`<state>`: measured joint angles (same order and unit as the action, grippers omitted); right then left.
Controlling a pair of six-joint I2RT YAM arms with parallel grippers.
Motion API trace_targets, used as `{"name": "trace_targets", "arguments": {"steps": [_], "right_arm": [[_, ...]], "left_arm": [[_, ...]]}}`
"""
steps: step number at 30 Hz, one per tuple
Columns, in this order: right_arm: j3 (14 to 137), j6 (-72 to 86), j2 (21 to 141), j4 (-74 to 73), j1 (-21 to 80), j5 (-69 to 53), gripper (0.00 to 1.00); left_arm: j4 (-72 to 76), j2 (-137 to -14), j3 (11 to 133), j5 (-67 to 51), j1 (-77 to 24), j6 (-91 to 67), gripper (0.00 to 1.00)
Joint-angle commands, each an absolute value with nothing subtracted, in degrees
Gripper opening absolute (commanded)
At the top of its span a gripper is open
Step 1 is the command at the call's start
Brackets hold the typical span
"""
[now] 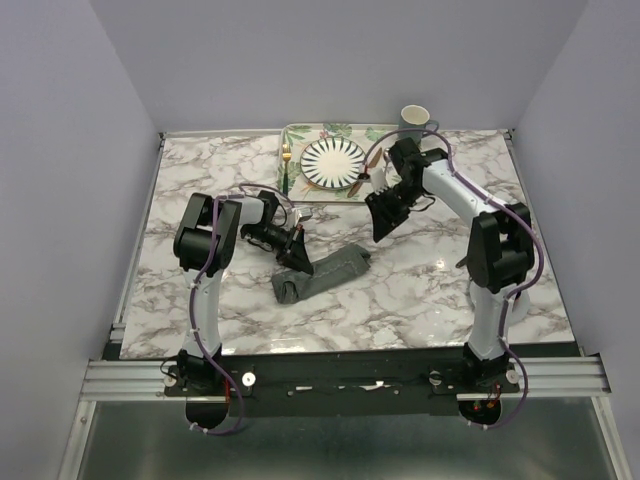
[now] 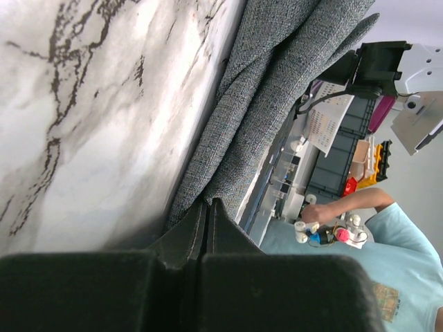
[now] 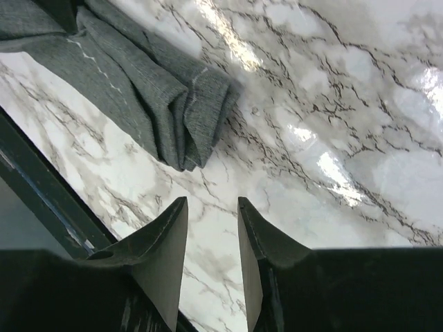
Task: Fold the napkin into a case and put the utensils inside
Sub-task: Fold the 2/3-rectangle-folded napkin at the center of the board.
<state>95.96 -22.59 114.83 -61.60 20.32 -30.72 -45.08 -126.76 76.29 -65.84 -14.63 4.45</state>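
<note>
At the near edge of the marble surface (image 1: 430,290) the two arms stand bolted side by side, both reaching out over the middle. Closest to them lies the napkin (image 1: 325,272), a dark grey cloth folded into a long narrow roll. It lies slantwise, its left end nearer the arms and its right end farther off. The right wrist view shows the layered folds at that right end, with a pale stitched line along one layer. Whatever may be inside the folds cannot be seen. Just beyond the roll's left end is the left claw (image 1: 293,250), pointing down at it. Its fingers are pressed tight together, and in the left wrist view the cloth gathers to a point right at their tips, so it has a pinch of the napkin's edge. Farther out and to the right, the right claw (image 1: 383,222) hangs above bare marble just past the roll's right end. Its fingers stand partly apart with only marble between them, gripping nothing. At the far edge sits a leaf-patterned tray (image 1: 300,135). On it rests a round striped plate (image 1: 333,162). Left of the plate, also on the tray, lies the gold fork (image 1: 286,165), its dark handle toward the arms. The right arm crosses the tray's right part, and a gold knife there can be partly made out. Behind the tray's right corner stands a mug (image 1: 415,120), its contents not visible.
</note>
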Motion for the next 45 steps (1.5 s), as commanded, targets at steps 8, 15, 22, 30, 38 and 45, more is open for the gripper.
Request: {"name": "trace_targets", "arguments": {"steps": [8, 15, 22, 30, 38, 45], "right_arm": [[101.59, -19.43, 119.43, -59.32, 22.94, -37.26, 0.48], [100.03, -15.91, 124.63, -60.29, 22.94, -43.67, 0.56], [95.63, -16.17, 124.01, -60.03, 23.55, -48.43, 0.60], [92.90, -17.58, 124.10, -60.12, 24.17, -48.43, 0.58], [91.93, -19.95, 120.86, -59.33, 24.43, -45.97, 0.51], [89.83, -19.87, 121.64, -57.58, 25.66, -43.68, 0.36]], "left_arm": [[-44.30, -128.50, 75.94, -62.49, -14.41, 5.62, 0.00], [-43.77, -128.58, 75.67, -62.14, -14.50, 5.27, 0.00], [-43.42, -128.93, 75.76, -61.88, -14.50, 4.92, 0.00], [-43.33, -129.02, 76.03, -61.70, -14.50, 4.48, 0.00], [-42.45, -129.02, 75.59, -62.05, -14.50, 3.78, 0.00], [-41.49, -128.94, 75.67, -62.23, -14.50, 2.64, 0.00]]}}
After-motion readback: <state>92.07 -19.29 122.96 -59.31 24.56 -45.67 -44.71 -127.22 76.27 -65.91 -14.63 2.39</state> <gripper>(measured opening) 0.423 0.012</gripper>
